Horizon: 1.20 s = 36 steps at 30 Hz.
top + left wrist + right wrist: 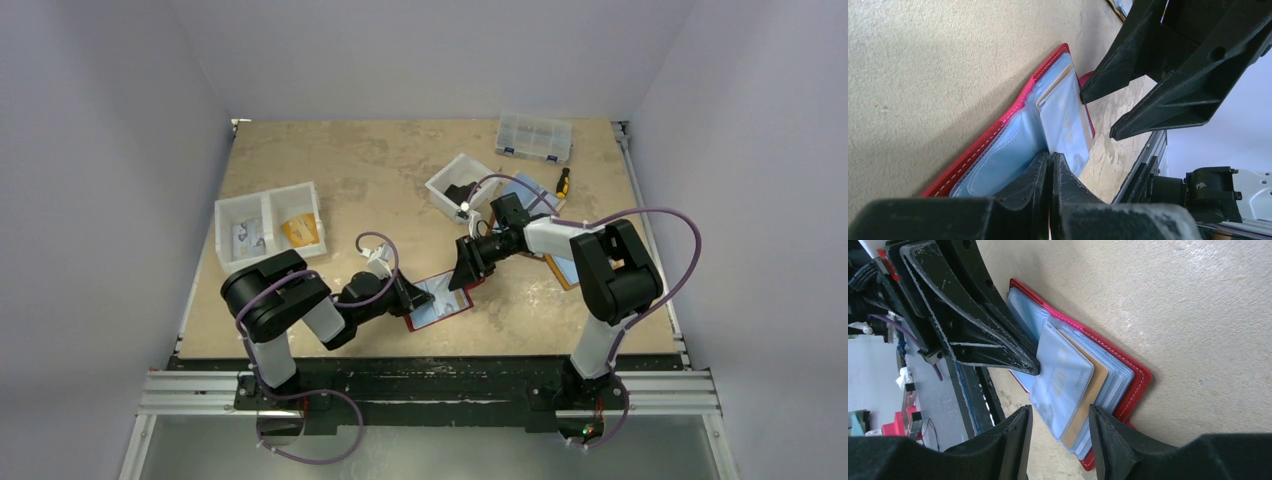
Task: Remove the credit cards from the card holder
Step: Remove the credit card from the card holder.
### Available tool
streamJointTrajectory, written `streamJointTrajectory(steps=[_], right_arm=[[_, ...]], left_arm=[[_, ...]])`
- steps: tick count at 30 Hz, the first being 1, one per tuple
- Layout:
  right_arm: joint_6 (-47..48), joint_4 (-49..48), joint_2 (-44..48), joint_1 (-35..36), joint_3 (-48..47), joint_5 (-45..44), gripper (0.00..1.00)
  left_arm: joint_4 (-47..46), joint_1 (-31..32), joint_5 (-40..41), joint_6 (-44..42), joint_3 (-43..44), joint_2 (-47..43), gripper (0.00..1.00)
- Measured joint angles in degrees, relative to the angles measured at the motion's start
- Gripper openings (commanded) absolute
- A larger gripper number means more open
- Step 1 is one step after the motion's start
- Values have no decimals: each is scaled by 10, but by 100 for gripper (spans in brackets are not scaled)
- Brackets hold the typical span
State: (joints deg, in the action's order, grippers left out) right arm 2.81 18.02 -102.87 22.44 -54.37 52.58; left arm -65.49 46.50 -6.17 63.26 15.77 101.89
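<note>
Top view: the red card holder (440, 302) lies open at lower centre of the table (330, 170), between the left gripper (410, 297) and the right gripper (465, 268). Left wrist view: the left fingers (1038, 182) are closed together, tips pressing on its clear sleeves (1008, 157). Right wrist view: the right fingers (1015, 442) stand apart, straddling the sleeves' lower edge.
</note>
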Motion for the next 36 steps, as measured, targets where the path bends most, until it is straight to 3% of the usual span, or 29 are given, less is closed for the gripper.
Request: streamJointTrajectory(steps=[24,36], right_arm=[[-47,-30,-2,-24,0,100,52],[-45,-22,-1,-22,0,68,59]], left_arm=[[-151,12,-22,-24,-18,55,0],[-159,13,-27,-23,-18,56,0]])
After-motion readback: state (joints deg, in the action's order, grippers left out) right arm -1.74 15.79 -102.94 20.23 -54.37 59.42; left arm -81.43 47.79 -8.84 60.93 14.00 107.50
